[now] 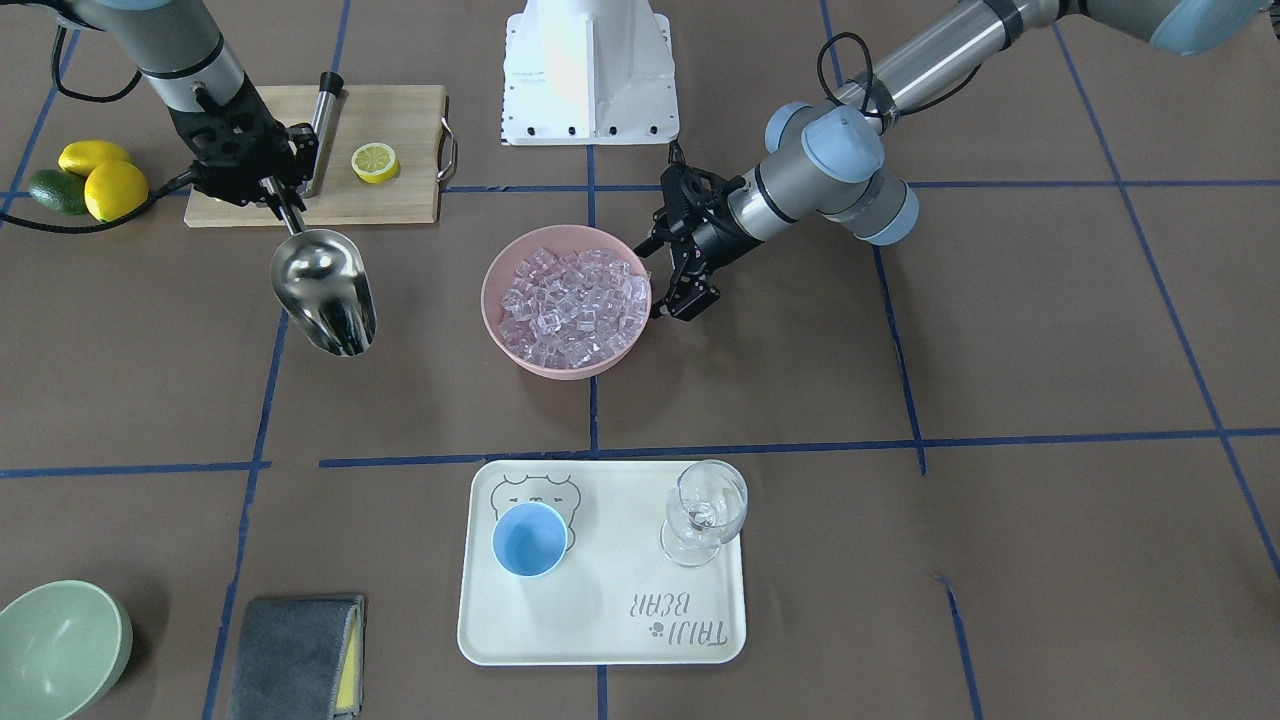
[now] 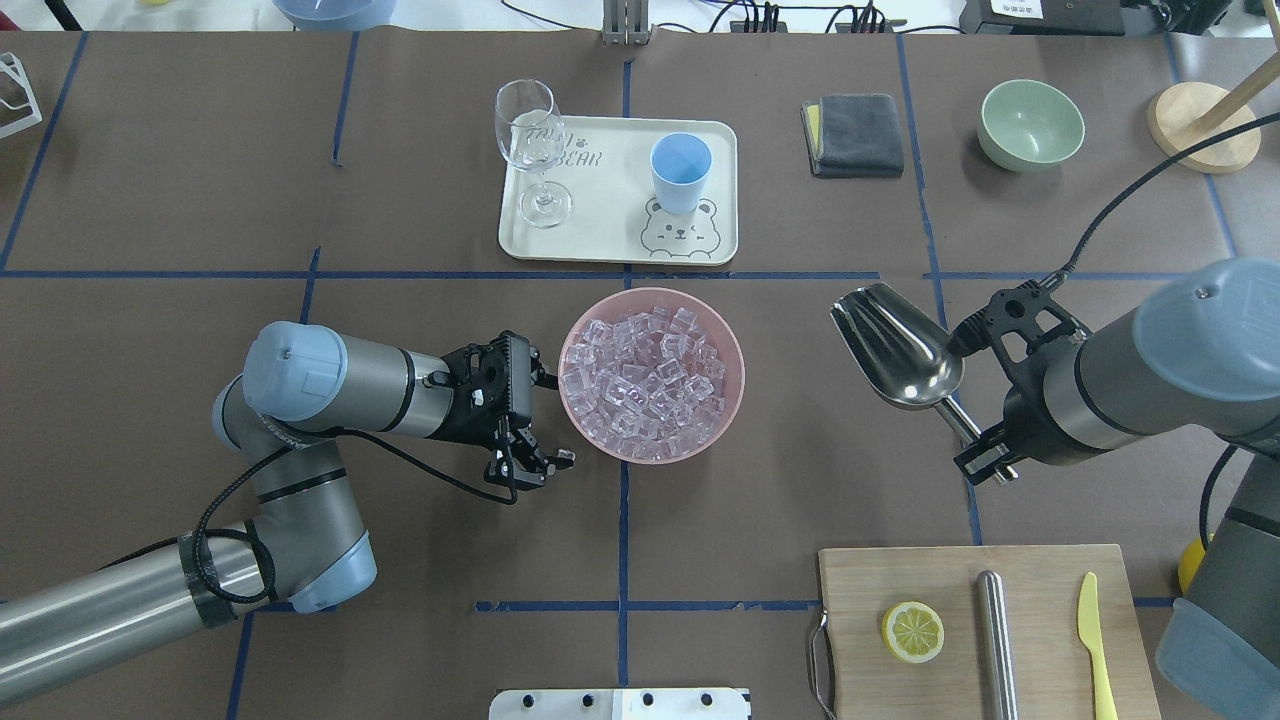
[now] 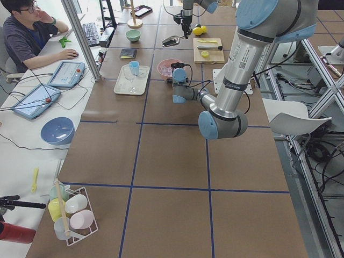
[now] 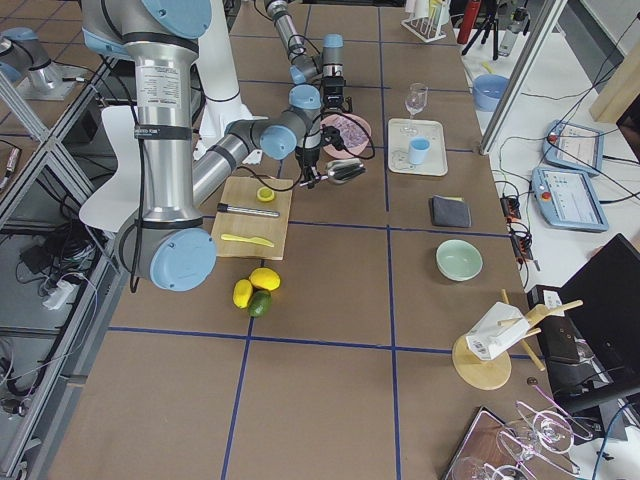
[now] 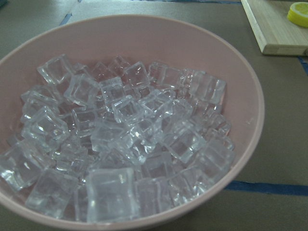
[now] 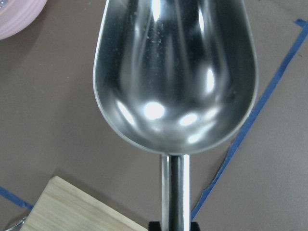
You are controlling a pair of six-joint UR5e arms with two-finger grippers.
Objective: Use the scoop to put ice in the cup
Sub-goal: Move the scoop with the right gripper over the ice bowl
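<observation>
The ice (image 2: 650,378) fills a pink bowl (image 2: 728,400) at the table's middle; it also fills the left wrist view (image 5: 120,144). My left gripper (image 2: 550,418) is open and empty, right beside the bowl's rim on the robot's left side (image 1: 660,278). My right gripper (image 2: 985,445) is shut on the thin handle of the steel scoop (image 2: 895,345), held above the table to the bowl's right. The scoop's trough (image 6: 175,72) is empty. The light-blue cup (image 2: 680,172) stands upright and empty on a cream tray (image 2: 600,240) beyond the bowl.
A clear wine glass (image 2: 532,145) stands on the tray's left. A cutting board (image 2: 1030,660) holds a lemon half (image 2: 912,632), a steel cylinder (image 2: 995,640) and a yellow-green knife (image 2: 1095,640). A grey cloth (image 2: 855,133) and a green bowl (image 2: 1032,123) lie far right.
</observation>
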